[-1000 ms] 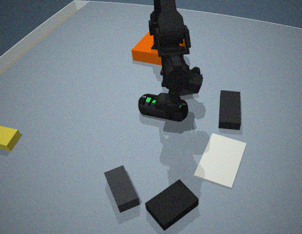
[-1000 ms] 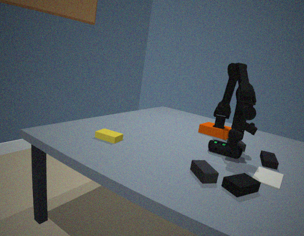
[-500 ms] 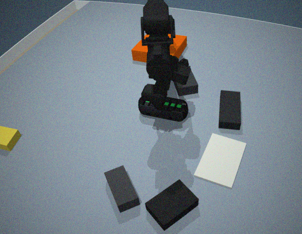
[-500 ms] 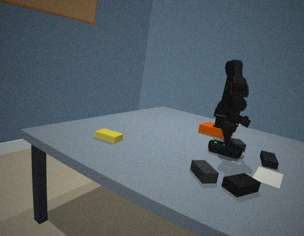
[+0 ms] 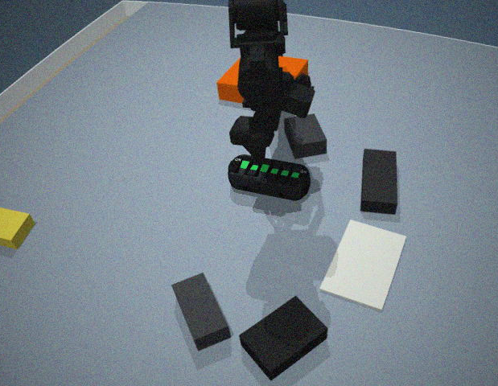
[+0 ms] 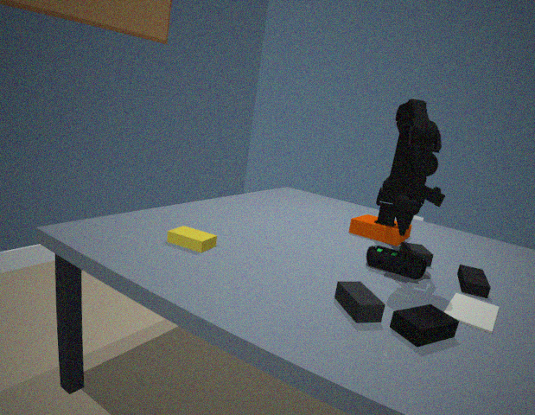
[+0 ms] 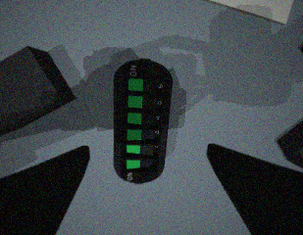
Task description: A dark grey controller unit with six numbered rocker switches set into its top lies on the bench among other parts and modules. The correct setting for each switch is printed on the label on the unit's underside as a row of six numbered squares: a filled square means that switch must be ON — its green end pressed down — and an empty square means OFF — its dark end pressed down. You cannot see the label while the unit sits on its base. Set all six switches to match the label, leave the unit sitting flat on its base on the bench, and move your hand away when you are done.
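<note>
The controller unit (image 5: 277,186) (image 6: 394,263) (image 7: 121,117) reads "ON" at both ends; the claw (image 5: 257,159) (image 6: 402,234) (image 7: 149,150) is released, wide apart.

A small dark grey block (image 5: 302,130) (image 6: 422,252) (image 7: 28,93) sits near the claw (image 5: 257,158) (image 6: 404,233) (image 7: 148,149), to its right in the top view. Farther right lies a long near-black block (image 5: 378,178) (image 6: 473,280). Down and right of the claw, a white rectangular sheet (image 5: 365,265) (image 6: 474,312) (image 7: 264,5) lies flat on the surface (image 5: 116,145) (image 6: 258,245) (image 7: 107,211). Well below the claw in that view, a broad black block (image 5: 284,334) (image 6: 423,322) and a long charcoal block (image 5: 199,305) (image 6: 359,299) lie beside each other, apart. A yellow block (image 5: 7,224) (image 6: 189,238) lies well apart, left of the claw, cut by the frame.
</note>
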